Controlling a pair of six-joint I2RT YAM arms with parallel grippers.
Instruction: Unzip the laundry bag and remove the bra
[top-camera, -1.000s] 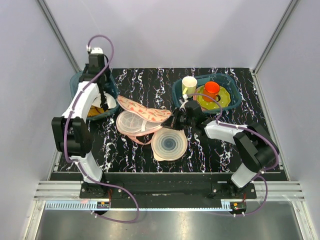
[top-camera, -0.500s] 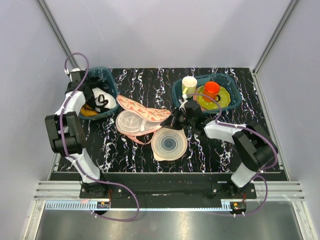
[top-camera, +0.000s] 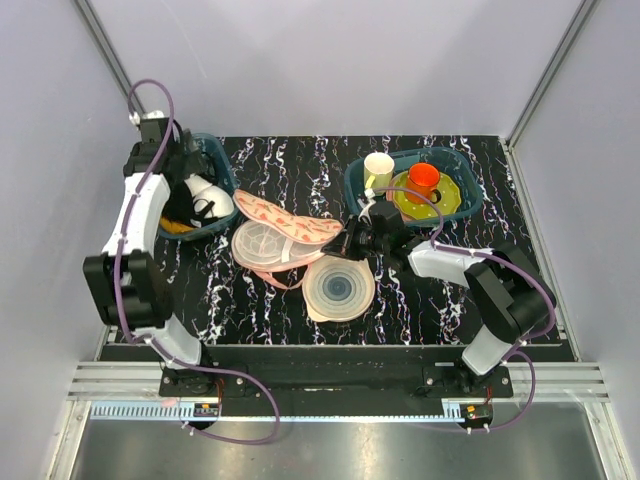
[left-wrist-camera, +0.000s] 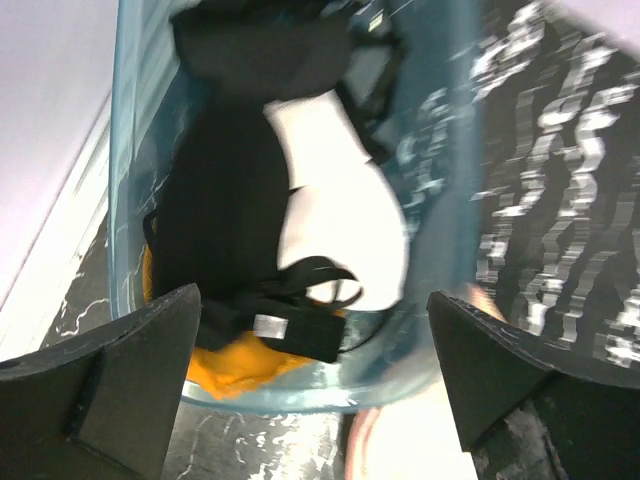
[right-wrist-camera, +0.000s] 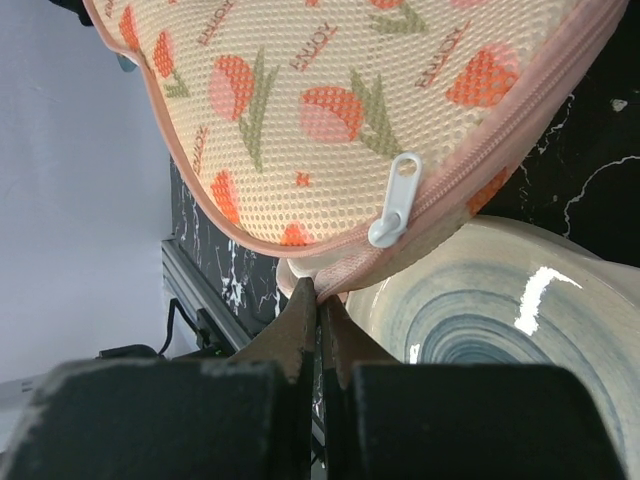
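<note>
The laundry bag (top-camera: 290, 218), beige-pink mesh with red and green prints, lies open mid-table, its printed flap folded back. Under the flap the bag's own pale mesh lining shows. My right gripper (top-camera: 350, 240) is shut on the bag's pink edge trim (right-wrist-camera: 345, 270), just below the white zip pull (right-wrist-camera: 392, 205). My left gripper (top-camera: 190, 192) hangs open over the left teal bin (left-wrist-camera: 300, 385), with nothing between its fingers (left-wrist-camera: 130, 380).
The left bin (top-camera: 218, 165) holds black, white and orange clothes. A pale ringed plate (top-camera: 340, 288) lies against the bag's near side. At back right, a teal bin (top-camera: 455, 165) holds a cream cup (top-camera: 378, 168), an orange cup (top-camera: 423, 178) and a yellow-green plate (top-camera: 437, 203).
My left gripper has gone from shut to open, and its arm has swung to the left edge of the bin. The right arm and the bag have not moved.
</note>
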